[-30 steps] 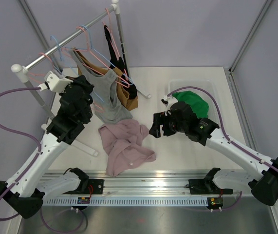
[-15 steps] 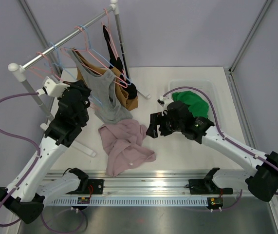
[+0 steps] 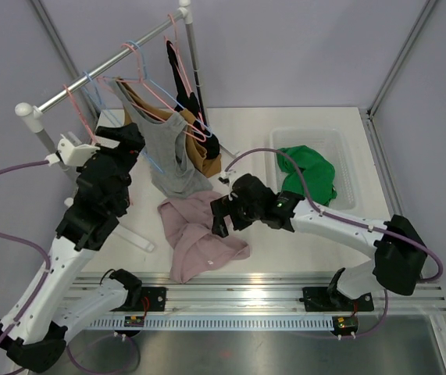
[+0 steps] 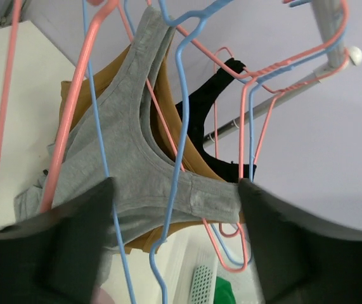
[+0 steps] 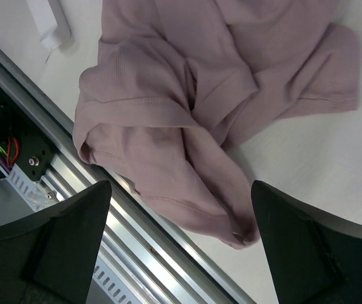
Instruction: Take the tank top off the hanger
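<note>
The grey tank top [image 3: 168, 152] hangs on a pink hanger [image 3: 154, 87] from the rack rod [image 3: 90, 76], with its hem near the table. My left gripper [image 3: 126, 137] stands open just left of it. In the left wrist view the grey tank top [image 4: 130, 164] has a strap crossing the gap of the left gripper [image 4: 175, 187], unpinched, beside a pink hanger [image 4: 73, 120] and a blue hanger [image 4: 175, 126]. My right gripper [image 3: 219, 216] hangs open over a pink garment [image 3: 199, 234] on the table. In the right wrist view the right gripper [image 5: 181, 189] holds nothing above the pink garment [image 5: 181, 95].
A brown garment [image 3: 207, 162] and a black one [image 3: 187, 95] hang behind the grey top, with several bare hangers [image 3: 82, 94] on the rod. A green cloth [image 3: 308, 172] lies in a clear bin [image 3: 340, 144]. The metal rail [image 5: 136, 221] runs along the near edge.
My left gripper has opened and its arm has moved only slightly. My right arm has swung left from the bin to over the pink garment, jaws a little wider.
</note>
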